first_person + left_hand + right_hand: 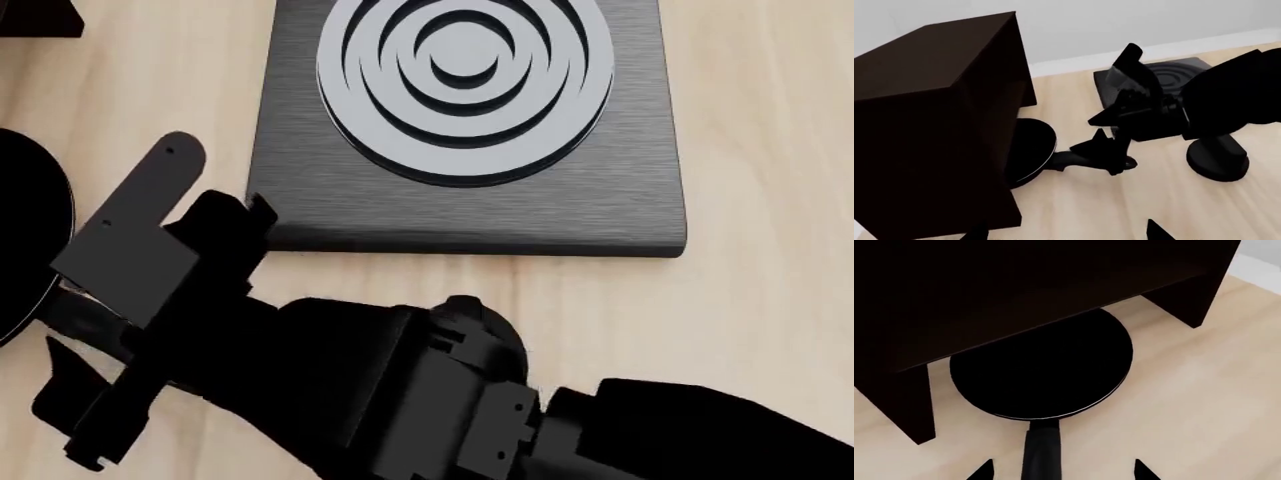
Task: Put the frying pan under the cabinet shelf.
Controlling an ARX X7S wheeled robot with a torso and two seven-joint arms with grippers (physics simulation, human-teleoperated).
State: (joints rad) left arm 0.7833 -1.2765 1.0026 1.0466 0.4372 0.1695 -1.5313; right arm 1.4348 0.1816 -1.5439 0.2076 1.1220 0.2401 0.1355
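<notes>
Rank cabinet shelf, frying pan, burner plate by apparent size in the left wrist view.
1. cabinet shelf, clearly largest.
2–3. frying pan and burner plate: unsure; both are partly hidden, and the plate sits farther from the camera.

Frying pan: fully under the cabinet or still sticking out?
Partly under. The frying pan has its far edge beneath the cabinet; its near rim and handle stick out.

1. Frying pan [1041, 372]: black, thin pale rim, smooth.
2. Cabinet shelf [927, 130]: near-black brown flat panels, matt.
3. Burner plate [467, 130]: brushed dark-grey metal look, lighter grey rings.
4. Desk [774, 150]: pale wood grain, matt.
5. Right hand [1104, 155]: matt black.
</notes>
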